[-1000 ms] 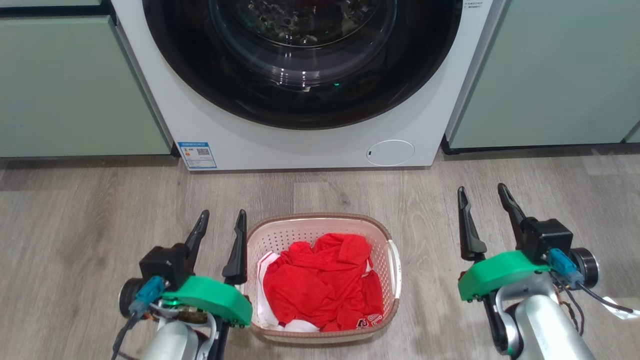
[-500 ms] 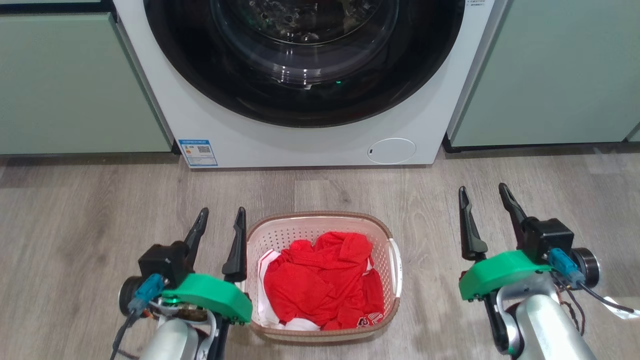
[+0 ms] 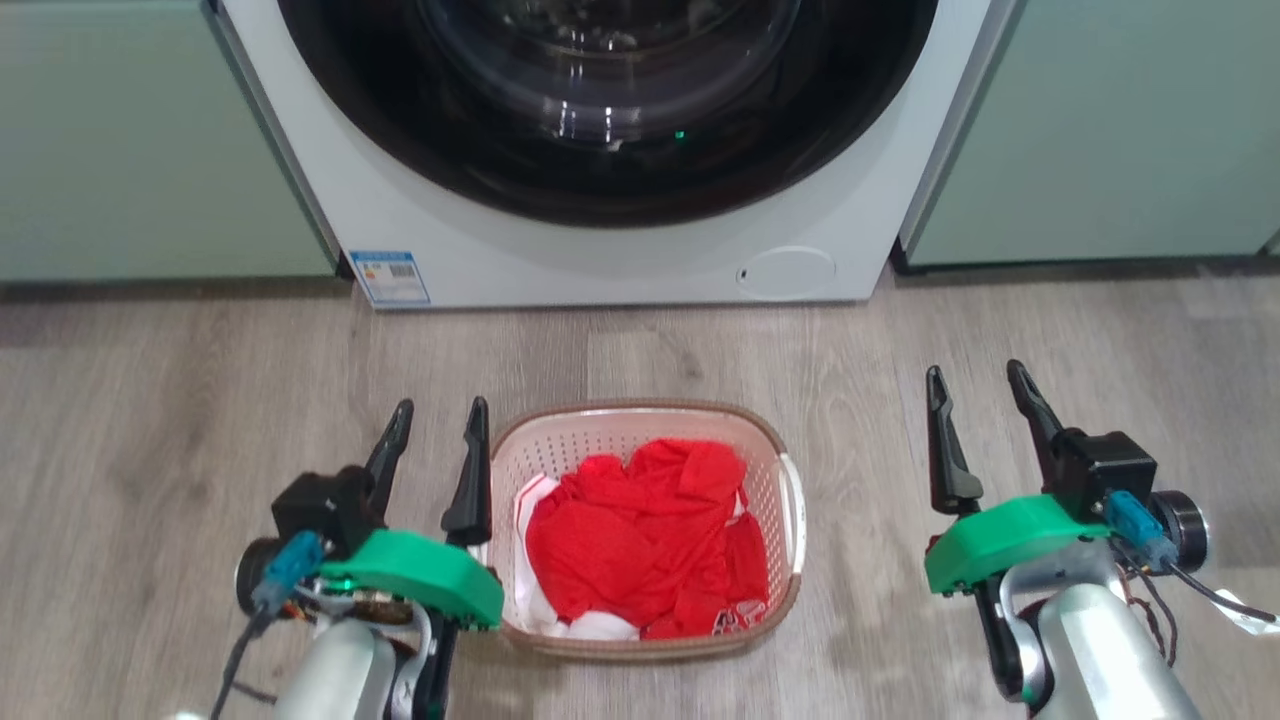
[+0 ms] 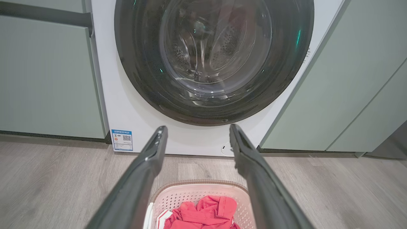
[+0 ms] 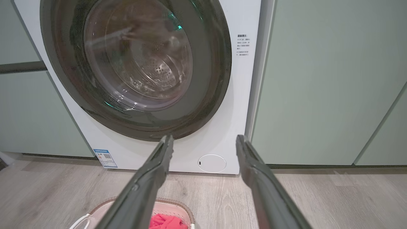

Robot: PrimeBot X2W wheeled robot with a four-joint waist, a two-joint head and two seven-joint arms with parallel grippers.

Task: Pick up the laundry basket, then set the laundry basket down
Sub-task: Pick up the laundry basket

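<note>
Pickup pending: left gripper [image 3: 441, 405], right gripper [image 3: 974, 368], fingers apart, flank the cream perforated laundry basket [image 3: 600, 440] (red clothes [image 3: 640, 540] inside); handles [image 3: 797, 510] next.

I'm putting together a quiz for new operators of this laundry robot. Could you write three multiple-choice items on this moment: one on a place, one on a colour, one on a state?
1. Where does the laundry basket stand?
A. On the floor in front of the washing machine
B. On top of the machine
C. Inside the drum

2. What colour is most of the clothing in the basket?
A. Blue
B. Red
C. Black

3. How do the left claw and the right claw stand?
A. Both open, holding nothing
B. Both shut on the basket's handles
C. Left shut on the rim, right open

Answers: 1 A, the basket sits on the wood floor before the white machine. 2 B, a red heap lies in it, with a little white at the edge. 3 A, each claw's fingers are spread and grip nothing, the left close beside the basket, the right well apart from it.
</note>
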